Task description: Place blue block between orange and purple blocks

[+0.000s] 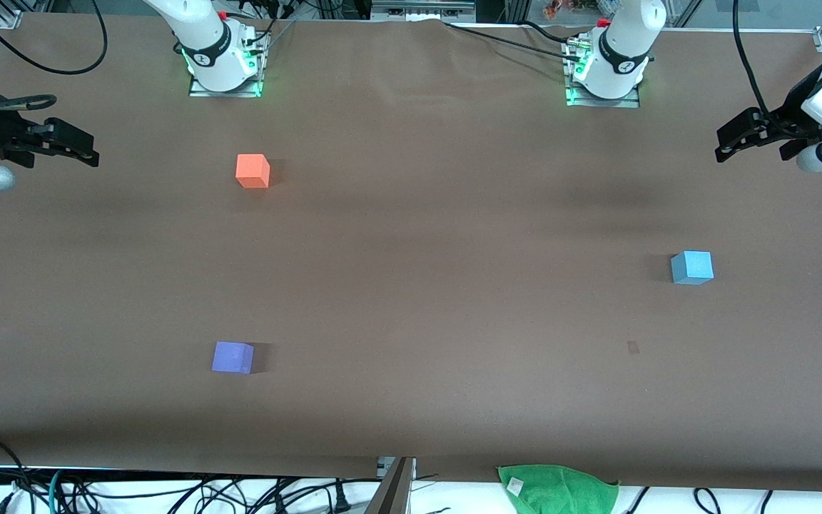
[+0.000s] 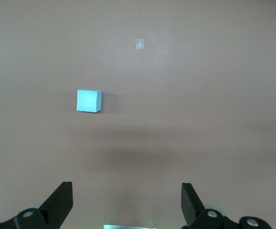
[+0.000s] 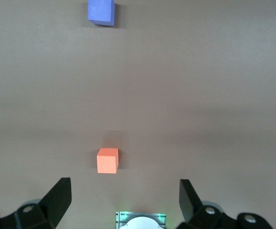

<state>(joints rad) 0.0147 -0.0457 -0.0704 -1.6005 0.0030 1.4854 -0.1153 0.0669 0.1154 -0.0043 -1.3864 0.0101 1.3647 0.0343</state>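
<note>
Violet-purple is the colour lying closest to the front camera: the purple block (image 1: 232, 357) is sitting on the brown surface (image 1: 418, 300) toward the right arm's end. Farther up we are finding the blue block (image 1: 691, 267), alone toward the left arm's end and well apart from the other two, and farther still the orange block (image 1: 252, 170), roughly in line with the purple one and leaving a broad bare gap between them. We are holding the left gripper (image 2: 127, 202) high at its own end of the surface, jaws spread wide and gripping nothing, with the blue block ahead of it in the left wrist view. The right gripper (image 3: 125, 200) is waiting above its end, jaws likewise spread and empty, the orange block just ahead in its wrist view. Nothing is grasped yet, so we are judging the task barely begun. The risk we are seeing is the long carry across the surface: an off-centre pinch could let the cube twist or drop, and a careless descent could nudge the orange or purple block out of line.
</note>
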